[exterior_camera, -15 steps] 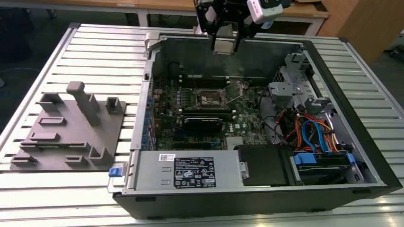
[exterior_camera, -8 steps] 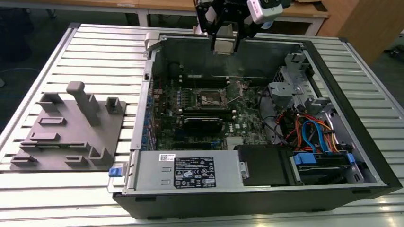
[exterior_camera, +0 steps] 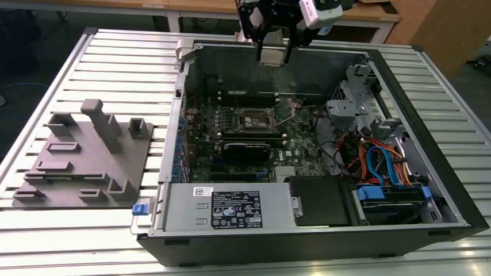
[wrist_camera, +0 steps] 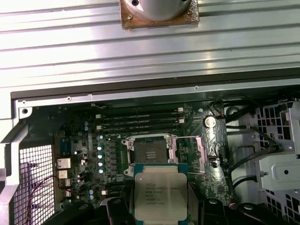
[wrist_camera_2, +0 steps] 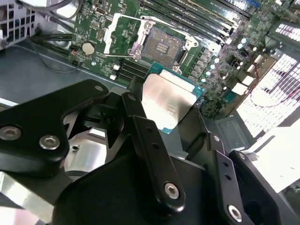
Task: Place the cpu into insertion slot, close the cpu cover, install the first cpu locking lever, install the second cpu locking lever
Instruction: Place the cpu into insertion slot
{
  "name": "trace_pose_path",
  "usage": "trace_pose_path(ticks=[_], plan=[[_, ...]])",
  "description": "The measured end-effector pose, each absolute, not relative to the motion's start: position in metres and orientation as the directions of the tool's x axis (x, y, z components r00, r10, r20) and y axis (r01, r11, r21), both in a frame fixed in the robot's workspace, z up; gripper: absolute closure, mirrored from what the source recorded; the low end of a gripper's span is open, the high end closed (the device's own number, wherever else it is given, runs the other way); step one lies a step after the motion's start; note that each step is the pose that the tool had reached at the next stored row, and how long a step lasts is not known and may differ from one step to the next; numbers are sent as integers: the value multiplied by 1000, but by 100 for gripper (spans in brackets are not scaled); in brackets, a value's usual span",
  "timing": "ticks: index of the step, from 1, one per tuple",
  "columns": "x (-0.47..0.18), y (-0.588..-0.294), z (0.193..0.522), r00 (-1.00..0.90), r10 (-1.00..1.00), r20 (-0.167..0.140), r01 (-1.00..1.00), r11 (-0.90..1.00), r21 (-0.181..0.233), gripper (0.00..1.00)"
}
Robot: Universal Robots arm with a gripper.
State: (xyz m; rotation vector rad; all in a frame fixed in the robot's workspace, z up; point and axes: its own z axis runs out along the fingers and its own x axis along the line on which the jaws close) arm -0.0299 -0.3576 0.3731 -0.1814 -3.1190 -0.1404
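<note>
Cpu (wrist_camera_2: 168,101): clamped between fingers (wrist_camera_2: 136,115), silver top showing.
Slot (wrist_camera_2: 164,47): bare, beyond the fingers, well apart.
Cover (wrist_camera_2: 108,33): standing open beside Slot.

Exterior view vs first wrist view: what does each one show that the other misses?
Exterior view: the grey fixture tray beside the case, the power supply, the coloured cables. First wrist view: the silver top of the cpu, clamped in the gripper. Shared: the empty insertion slot and the memory slots.
</note>
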Motion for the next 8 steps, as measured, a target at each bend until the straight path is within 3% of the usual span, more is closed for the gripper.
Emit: trace_pose_path(ticks=[8], plan=[[-30,-358,373,-979,201,19,202,975,89,46]])
